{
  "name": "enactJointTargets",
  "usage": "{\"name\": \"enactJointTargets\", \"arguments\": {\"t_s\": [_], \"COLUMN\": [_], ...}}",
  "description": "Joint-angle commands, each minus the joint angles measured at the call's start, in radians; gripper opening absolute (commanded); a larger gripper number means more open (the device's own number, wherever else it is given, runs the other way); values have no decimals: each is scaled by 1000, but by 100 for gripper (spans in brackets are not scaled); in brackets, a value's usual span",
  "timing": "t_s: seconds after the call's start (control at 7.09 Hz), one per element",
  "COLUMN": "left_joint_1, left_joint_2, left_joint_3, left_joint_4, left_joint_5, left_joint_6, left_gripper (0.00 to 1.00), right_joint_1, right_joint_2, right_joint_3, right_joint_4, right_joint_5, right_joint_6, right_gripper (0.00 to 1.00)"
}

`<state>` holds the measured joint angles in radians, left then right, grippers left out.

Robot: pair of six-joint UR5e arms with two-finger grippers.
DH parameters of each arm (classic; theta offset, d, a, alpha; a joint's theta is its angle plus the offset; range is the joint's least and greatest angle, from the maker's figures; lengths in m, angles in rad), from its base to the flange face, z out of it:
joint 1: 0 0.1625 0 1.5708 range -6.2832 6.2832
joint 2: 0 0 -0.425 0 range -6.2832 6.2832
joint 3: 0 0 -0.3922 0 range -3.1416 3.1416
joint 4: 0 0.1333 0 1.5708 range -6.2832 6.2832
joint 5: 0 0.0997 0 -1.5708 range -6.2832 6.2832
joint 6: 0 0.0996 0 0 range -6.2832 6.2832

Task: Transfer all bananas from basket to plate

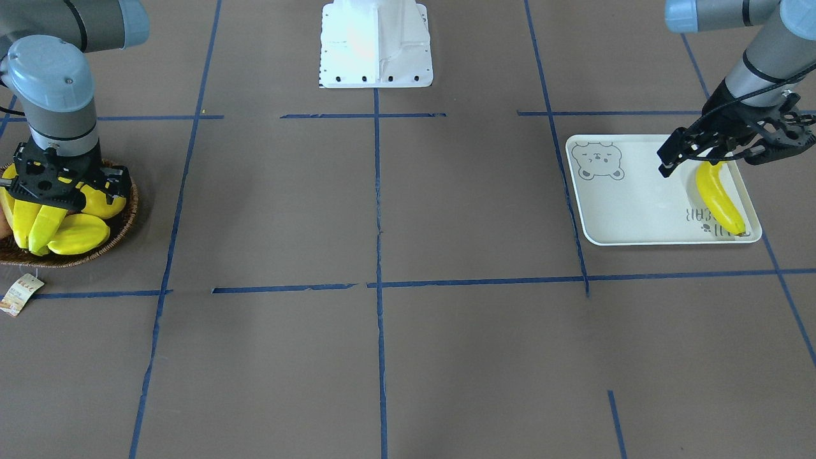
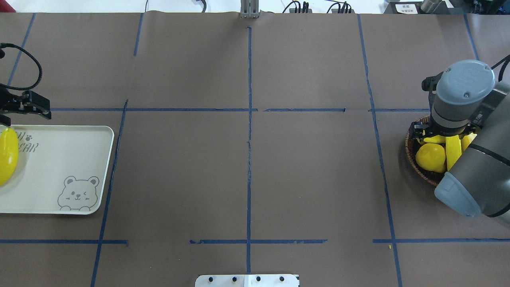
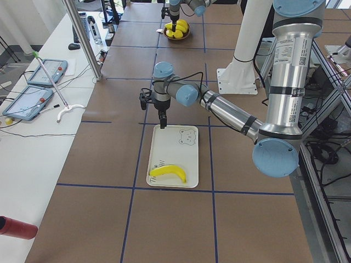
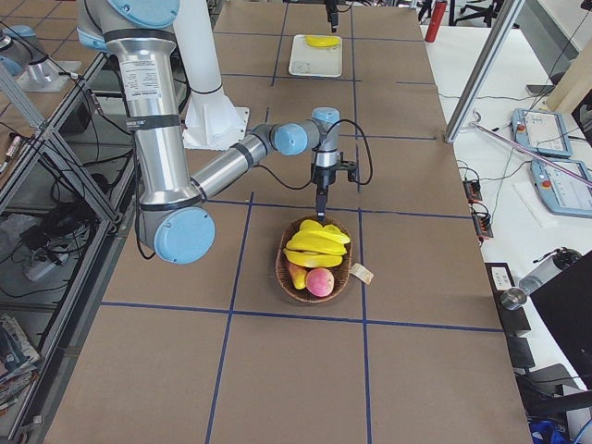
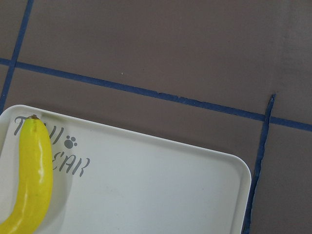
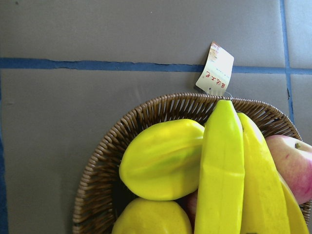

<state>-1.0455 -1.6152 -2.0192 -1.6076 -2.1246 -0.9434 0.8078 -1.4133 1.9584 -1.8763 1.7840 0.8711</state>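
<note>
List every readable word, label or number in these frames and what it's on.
"T…" over "…EAR": grey lettering on the plate, the rest hidden by the banana.
Paper tag beside the basket: red characters, too small to read.
Sticker on the left arm: too blurred to read.

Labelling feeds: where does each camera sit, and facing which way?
Front-facing: across table, facing robot base; left arm, right arm.
Overhead: behind robot, looking down; both arms.
Left: plate end; left arm near.
Right: basket end; right arm near.
Left wrist: over plate, banana; no body.
Right wrist: over basket; no body.
Front-facing, overhead share plate, mirrored.
</note>
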Motion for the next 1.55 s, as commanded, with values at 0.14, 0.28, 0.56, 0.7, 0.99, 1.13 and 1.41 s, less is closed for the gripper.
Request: {"name": "enactJointTargets", "arguments": {"t_s": [0.14, 0.28, 0.56, 0.7, 0.99, 1.13, 1.41], "left_joint_1": [1, 1, 1, 1, 1, 1, 1], "left_joint_2": [-5, -6, -6, -6, -12, -14, -14], "left_joint_3": [0, 1, -1, -1, -1, -1, -1], "left_joint_4": [0, 0, 0, 0, 2, 2, 2], "left_joint_5": [0, 0, 0, 0, 0, 0, 0], "left_joint_6": [0, 0, 0, 0, 0, 0, 0], "left_gripper": [100, 100, 100, 100, 100, 100, 100], "right_joint_1": [1, 2, 4, 4, 10, 10, 13], "right_joint_2": [-1, -3, -10, -15, -13, -13, -13], "right_joint_3": [-30, -33, -46, -52, -62, -65, -70], "right_joint_4": [0, 0, 0, 0, 0, 0, -1], "right_joint_5": [-3, -5, -6, -24, -29, -31, -31], "right_joint_6": [2, 2, 3, 2, 0, 2, -1], "right_gripper": [87, 86, 86, 86, 80, 79, 79]}}
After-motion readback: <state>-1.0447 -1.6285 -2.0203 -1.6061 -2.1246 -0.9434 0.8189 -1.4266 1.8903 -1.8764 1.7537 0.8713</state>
